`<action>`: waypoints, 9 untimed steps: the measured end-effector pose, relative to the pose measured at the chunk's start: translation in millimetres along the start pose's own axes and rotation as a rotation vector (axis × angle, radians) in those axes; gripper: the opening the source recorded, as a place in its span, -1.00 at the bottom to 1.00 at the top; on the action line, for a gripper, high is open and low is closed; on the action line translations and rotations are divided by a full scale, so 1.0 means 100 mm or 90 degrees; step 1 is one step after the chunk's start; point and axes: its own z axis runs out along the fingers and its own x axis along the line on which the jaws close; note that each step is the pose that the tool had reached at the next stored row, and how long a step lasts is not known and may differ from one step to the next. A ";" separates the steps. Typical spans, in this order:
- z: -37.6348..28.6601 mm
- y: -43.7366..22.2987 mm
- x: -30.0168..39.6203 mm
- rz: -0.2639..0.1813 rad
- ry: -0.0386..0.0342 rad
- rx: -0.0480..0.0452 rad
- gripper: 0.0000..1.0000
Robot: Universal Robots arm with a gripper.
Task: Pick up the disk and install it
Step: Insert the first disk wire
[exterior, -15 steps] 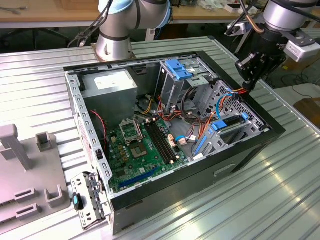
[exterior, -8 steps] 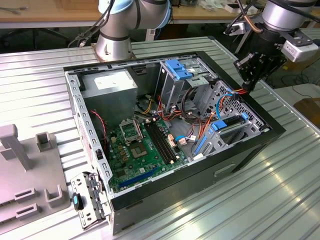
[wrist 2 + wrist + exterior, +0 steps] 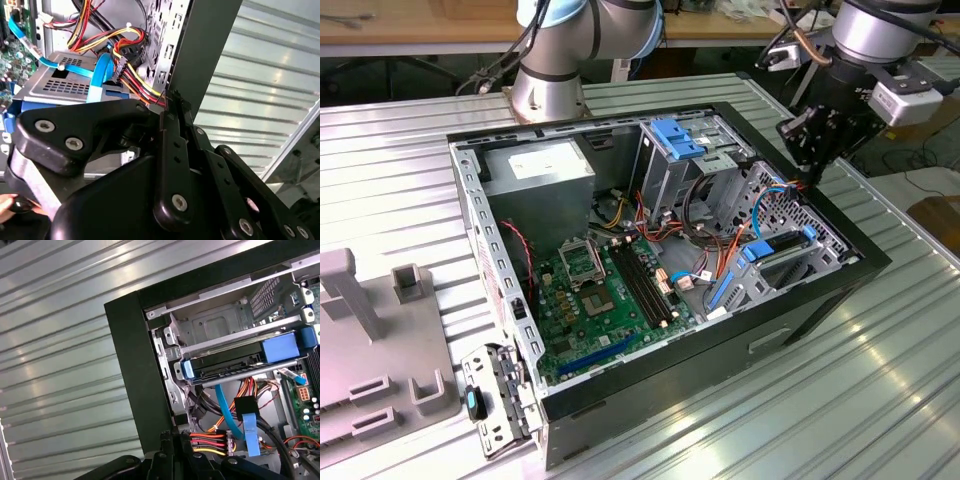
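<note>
Disk [image 3: 782, 245] — a flat grey-metal drive framed by blue plastic side rails — lies seated in a bay of the open black computer case [image 3: 650, 385], at the exterior view's right. The case rests on a ribbed silver metal counter [image 3: 880, 400], with a wooden bench across the back of the room. The black gripper [image 3: 807, 172] is down at the case's rim near the disk. A grey power supply box [image 3: 540, 170], a green motherboard [image 3: 590, 300] and a blue-topped drive cage [image 3: 675, 140] fill the case; a grey moulded fixture [image 3: 370, 340] lies on the counter at the left.

In the second wrist view the gripper [image 3: 172, 100] has its fingers drawn together on the red, yellow and black wires [image 3: 135, 45].

In the first wrist view the disk [image 3: 230, 365] sits level in its metal bay, a blue data cable [image 3: 227, 410] hanging beside it.
</note>
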 end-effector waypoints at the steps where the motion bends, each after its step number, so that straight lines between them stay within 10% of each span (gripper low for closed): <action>1: 0.002 0.000 0.000 0.017 -0.0001 -0.0036 -0.66; 9: 0.011 0.000 -0.002 0.101 0.0018 -0.0212 -0.66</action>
